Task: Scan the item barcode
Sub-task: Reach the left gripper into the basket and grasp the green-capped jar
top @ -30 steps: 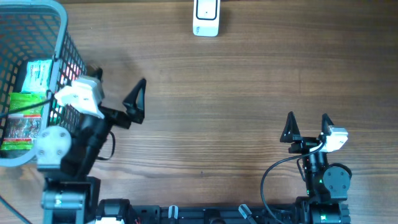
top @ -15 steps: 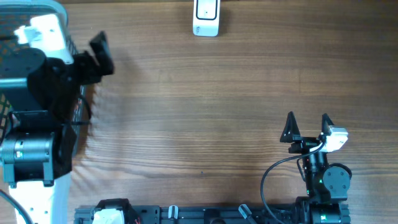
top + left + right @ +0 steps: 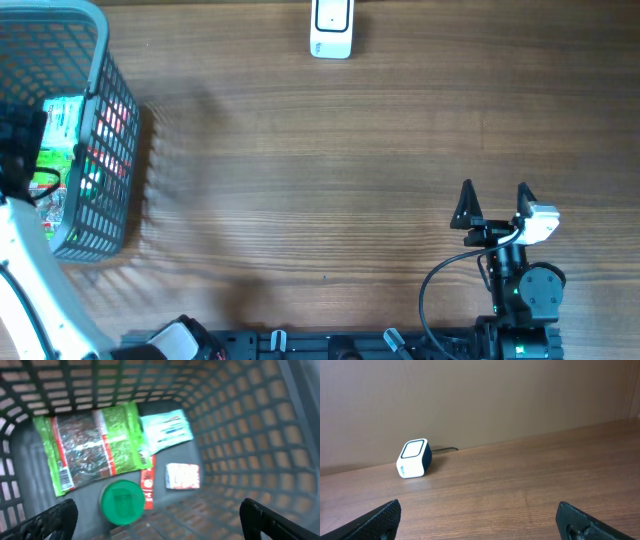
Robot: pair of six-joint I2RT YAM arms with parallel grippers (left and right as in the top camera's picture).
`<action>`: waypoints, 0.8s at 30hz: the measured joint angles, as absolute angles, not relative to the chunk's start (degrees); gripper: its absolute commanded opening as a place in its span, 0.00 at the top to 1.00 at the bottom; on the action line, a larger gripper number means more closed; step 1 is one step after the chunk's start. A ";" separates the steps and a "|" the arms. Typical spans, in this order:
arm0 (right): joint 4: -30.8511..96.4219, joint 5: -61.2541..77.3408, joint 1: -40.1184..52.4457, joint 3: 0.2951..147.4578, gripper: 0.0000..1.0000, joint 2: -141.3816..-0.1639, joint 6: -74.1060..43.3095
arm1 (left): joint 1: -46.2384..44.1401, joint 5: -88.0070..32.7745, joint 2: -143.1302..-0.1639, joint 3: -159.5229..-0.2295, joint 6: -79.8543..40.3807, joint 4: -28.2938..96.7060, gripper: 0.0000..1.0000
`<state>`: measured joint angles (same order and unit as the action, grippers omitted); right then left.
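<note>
In the left wrist view my left gripper [image 3: 160, 525] hangs open above the inside of the grey mesh basket [image 3: 240, 420], with nothing between its fingers. On the basket floor lie a green snack packet [image 3: 92, 447], a light blue packet [image 3: 165, 431], a small red-and-white packet [image 3: 182, 476] and a round green lid [image 3: 122, 501]. The white barcode scanner [image 3: 331, 28] stands at the table's far edge. My right gripper [image 3: 493, 200] rests open and empty at the near right, facing the scanner [image 3: 413, 458].
The basket [image 3: 110, 150] fills the far left corner of the wooden table [image 3: 320, 170]. My left arm's white link [image 3: 25, 270] crosses the left edge of the overhead view. A dark cable runs behind the scanner.
My left arm has swung from above the basket's right edge left and down over it, so its gripper now looks down into the basket. The right arm has not moved.
</note>
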<state>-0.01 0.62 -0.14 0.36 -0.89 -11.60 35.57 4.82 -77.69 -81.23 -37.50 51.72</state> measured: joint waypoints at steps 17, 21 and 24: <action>-0.01 0.62 -0.14 0.36 0.00 -0.89 -11.60 | 38.22 4.67 -82.74 -81.23 -39.35 52.47 0.00; -0.01 0.62 -0.14 0.36 0.00 -0.89 -11.60 | 38.68 5.56 -84.93 -81.30 -40.12 52.84 0.00; -0.01 0.62 -0.14 0.36 0.01 -0.89 -11.60 | 39.13 5.45 -91.48 -81.36 -41.15 52.75 0.00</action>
